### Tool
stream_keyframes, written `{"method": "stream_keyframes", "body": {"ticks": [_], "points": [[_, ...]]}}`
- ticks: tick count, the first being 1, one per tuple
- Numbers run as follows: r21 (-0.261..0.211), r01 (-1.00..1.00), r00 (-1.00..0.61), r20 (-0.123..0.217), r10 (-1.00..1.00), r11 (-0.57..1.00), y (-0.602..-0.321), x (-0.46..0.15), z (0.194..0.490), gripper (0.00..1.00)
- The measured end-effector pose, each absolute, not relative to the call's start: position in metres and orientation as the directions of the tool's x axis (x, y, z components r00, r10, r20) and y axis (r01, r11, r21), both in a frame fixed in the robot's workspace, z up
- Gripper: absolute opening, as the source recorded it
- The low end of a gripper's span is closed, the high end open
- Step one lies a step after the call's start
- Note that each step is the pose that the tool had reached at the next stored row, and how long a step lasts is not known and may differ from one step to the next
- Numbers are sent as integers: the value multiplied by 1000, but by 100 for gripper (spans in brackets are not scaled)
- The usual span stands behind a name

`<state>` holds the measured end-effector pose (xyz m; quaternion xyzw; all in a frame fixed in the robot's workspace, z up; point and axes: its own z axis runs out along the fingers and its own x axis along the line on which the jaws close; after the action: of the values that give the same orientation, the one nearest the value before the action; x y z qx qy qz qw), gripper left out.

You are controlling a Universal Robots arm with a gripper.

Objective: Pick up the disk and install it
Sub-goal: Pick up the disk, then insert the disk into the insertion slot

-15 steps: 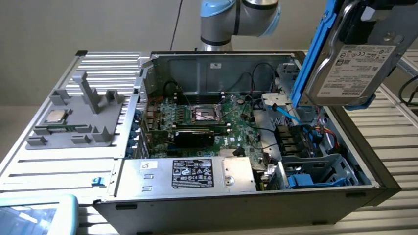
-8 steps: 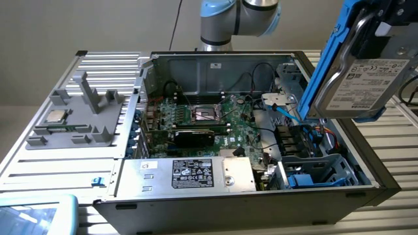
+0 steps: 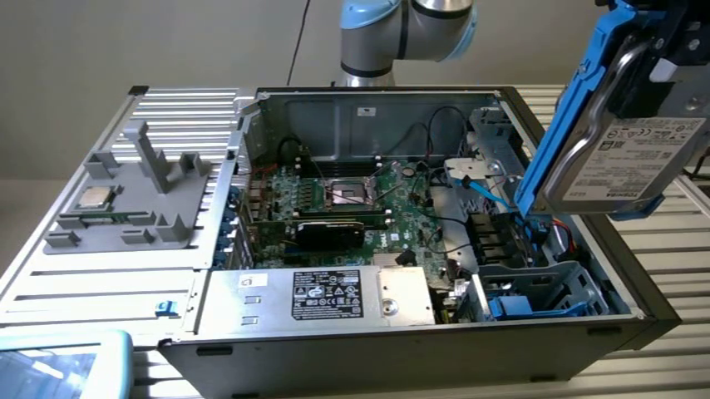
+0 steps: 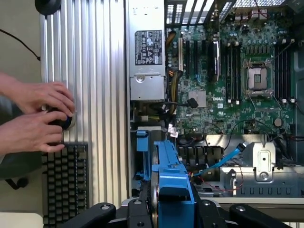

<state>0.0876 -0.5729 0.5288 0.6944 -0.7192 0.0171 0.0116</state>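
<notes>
The disk, a silver-grey drive with a white label in a blue carrier, hangs tilted on edge in the air at the exterior view's right. It is above the right end of the open computer case. My gripper is shut on its upper part. In the wrist view the disk's blue carrier sticks out edge-on between my gripper's black fingers. Below the disk lies the case's drive bay with a blue cage.
Inside the case are the motherboard, a silver power supply and blue cables. A grey fixture with a CPU chip sits on the ribbed table. A person's hands rest beside a keyboard.
</notes>
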Motion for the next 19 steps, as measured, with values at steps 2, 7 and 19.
{"method": "stream_keyframes", "body": {"ticks": [2, 7, 19], "points": [[-9, -999, -35, 40, -999, 35, -573, 88, 527, 37], [-10, -999, -35, 40, -999, 35, -573, 88, 525, 37], [-10, -999, -35, 40, -999, 35, -573, 88, 524, 37]]}}
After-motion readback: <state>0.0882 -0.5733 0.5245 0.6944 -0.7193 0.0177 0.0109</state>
